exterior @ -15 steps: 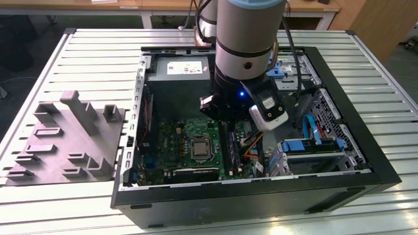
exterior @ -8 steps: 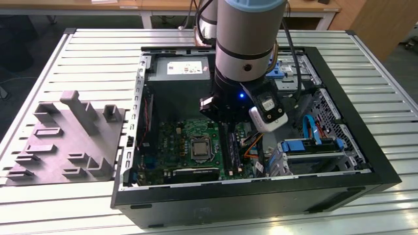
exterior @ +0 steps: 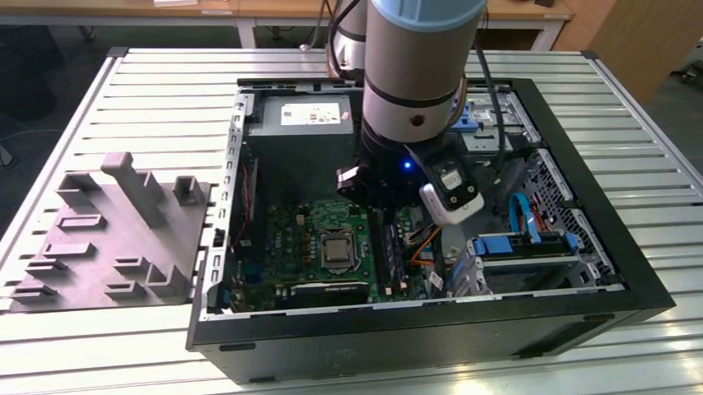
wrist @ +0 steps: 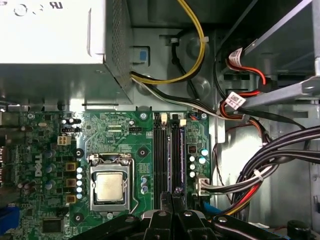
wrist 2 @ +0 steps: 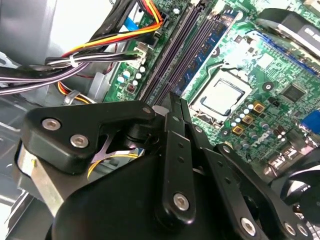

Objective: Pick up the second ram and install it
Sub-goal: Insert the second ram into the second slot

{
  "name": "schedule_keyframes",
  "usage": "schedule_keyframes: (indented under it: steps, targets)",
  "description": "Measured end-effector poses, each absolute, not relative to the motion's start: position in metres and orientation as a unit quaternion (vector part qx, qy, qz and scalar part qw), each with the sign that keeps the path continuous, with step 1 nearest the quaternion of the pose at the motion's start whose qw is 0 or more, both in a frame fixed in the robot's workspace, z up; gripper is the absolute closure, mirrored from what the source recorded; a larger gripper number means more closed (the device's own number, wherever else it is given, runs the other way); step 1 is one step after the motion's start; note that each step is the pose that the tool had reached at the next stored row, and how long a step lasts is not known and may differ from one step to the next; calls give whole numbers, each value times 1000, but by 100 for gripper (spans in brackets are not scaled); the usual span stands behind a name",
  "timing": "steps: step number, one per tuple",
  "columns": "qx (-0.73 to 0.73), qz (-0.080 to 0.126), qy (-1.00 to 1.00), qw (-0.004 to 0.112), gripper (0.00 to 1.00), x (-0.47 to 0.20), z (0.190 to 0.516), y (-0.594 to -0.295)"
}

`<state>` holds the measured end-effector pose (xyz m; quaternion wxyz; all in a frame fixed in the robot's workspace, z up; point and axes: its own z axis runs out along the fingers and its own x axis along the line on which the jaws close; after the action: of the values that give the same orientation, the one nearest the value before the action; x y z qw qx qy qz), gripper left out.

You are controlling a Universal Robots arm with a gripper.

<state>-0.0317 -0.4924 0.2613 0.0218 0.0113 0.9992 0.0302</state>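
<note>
Jaws closed together, low over motherboard memory slots.

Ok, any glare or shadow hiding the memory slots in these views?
First wrist view: memory slots evenly lit, power supply washed white. Second wrist view: glare on the metal panel, slots legible. Exterior view: arm blocks them, case interior dim.

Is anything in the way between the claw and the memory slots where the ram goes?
Nothing visible. The claw hangs directly over the black memory slots; the cable bundle lies off to one side, the processor to the other. A bluish-green ram stands among them.
</note>
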Motion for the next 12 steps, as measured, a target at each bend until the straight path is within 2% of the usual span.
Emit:
schedule_keyframes:
  steps: [12]
  targets:
    - [11,32,999,22,89,-32,248,-492]
